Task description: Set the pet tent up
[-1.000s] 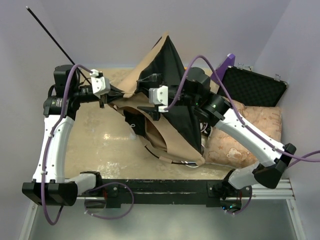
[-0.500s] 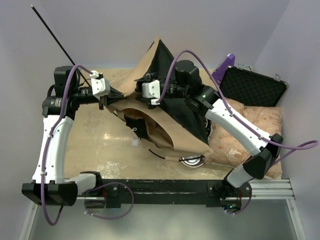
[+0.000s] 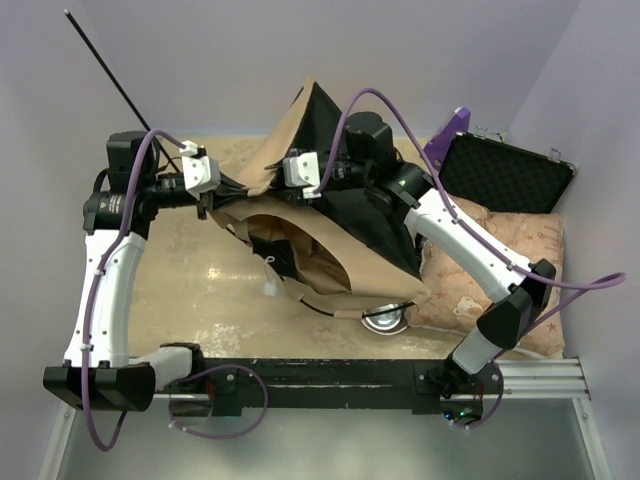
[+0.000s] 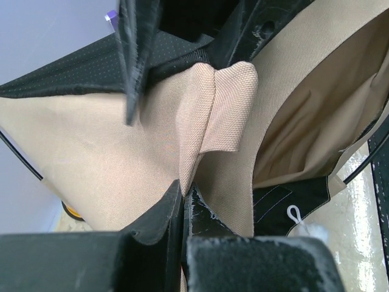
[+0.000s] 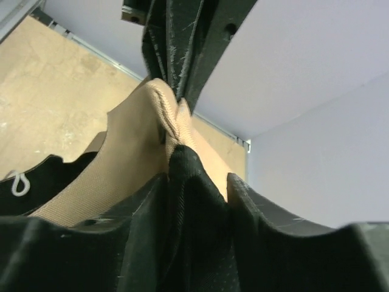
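Note:
The pet tent (image 3: 340, 215) lies half-raised mid-table, tan outside and black inside, its peak pointing to the back wall. A thin black pole (image 3: 110, 75) sticks up at the far left. My left gripper (image 3: 235, 190) is shut on a fold of tan tent fabric (image 4: 228, 109), the fingertips (image 4: 196, 204) pressed together on it. My right gripper (image 3: 268, 185) faces it from the right, close by. A bunched fold of the black lining (image 5: 194, 194) fills the space between the right fingers (image 5: 255, 204). The left gripper's fingers (image 5: 176, 48) show straight ahead of it.
A beige star-patterned cushion (image 3: 500, 250) lies at the right under the tent's edge. An open black case (image 3: 505, 175) stands behind it. A metal bowl (image 3: 385, 320) shows beneath the tent's near edge. A white cord loop (image 3: 270, 290) hangs on the tent's black fabric.
My right arm has swung left along the tent and its jaws have narrowed onto the black lining. The tent's peak shifted left and the metal bowl came into view. The left arm held still.

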You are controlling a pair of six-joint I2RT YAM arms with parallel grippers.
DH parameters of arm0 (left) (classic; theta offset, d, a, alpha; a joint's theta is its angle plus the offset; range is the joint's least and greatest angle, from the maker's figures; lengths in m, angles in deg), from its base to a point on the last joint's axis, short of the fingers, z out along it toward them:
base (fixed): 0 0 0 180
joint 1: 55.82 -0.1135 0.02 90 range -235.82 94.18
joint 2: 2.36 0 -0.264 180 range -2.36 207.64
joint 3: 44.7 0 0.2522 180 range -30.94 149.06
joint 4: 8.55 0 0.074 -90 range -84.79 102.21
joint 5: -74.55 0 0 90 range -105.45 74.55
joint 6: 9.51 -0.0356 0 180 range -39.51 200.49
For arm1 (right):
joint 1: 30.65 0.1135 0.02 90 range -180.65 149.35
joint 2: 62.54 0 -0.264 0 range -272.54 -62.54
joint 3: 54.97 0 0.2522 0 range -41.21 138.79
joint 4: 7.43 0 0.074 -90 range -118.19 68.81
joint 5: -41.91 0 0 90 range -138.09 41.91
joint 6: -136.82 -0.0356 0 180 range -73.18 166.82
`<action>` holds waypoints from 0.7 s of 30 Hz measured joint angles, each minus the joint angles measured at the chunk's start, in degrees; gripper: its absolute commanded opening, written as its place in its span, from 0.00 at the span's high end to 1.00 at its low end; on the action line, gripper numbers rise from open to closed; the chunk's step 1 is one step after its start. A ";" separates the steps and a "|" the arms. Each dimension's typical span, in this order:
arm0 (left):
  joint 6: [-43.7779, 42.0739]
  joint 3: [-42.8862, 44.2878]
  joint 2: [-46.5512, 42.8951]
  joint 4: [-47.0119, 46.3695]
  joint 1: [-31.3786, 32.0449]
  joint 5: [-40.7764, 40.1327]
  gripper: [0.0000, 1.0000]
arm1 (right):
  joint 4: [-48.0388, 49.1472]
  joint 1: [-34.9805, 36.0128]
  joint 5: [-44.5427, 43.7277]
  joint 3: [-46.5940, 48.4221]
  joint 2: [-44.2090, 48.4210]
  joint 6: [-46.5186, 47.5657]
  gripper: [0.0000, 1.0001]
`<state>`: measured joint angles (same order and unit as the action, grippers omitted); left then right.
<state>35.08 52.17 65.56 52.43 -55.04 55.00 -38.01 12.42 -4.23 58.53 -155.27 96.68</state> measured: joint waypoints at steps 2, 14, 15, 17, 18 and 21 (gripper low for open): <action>0.31 0.02 0.11 -0.24 0.00 -0.28 0.98 | -0.46 0.04 0.87 0.13 -0.66 -0.50 0.91; 38.66 -4.70 -8.48 -27.19 -2.40 -10.60 0.18 | 8.07 -1.73 -4.52 -1.27 -2.12 -25.07 1.00; 42.27 -4.61 -9.84 -29.57 -3.56 -12.52 0.17 | 9.05 -2.10 -5.35 -1.77 -2.12 -27.78 1.00; 49.20 -3.32 -11.65 -33.16 -5.18 -16.52 0.15 | 10.60 -2.73 -6.32 -2.27 -2.16 -33.00 1.00; 51.67 -2.45 -11.82 -34.34 -5.73 -17.55 0.17 | 11.43 -3.02 -6.80 -2.40 -2.16 -35.36 1.00; 60.70 1.29 -11.82 -38.47 -9.11 -20.65 0.27 | 13.40 -3.54 -7.13 -2.75 -2.19 -40.98 1.00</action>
<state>95.78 53.46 53.74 13.96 -64.15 34.35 -24.62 8.88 -11.36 55.78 -157.46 55.70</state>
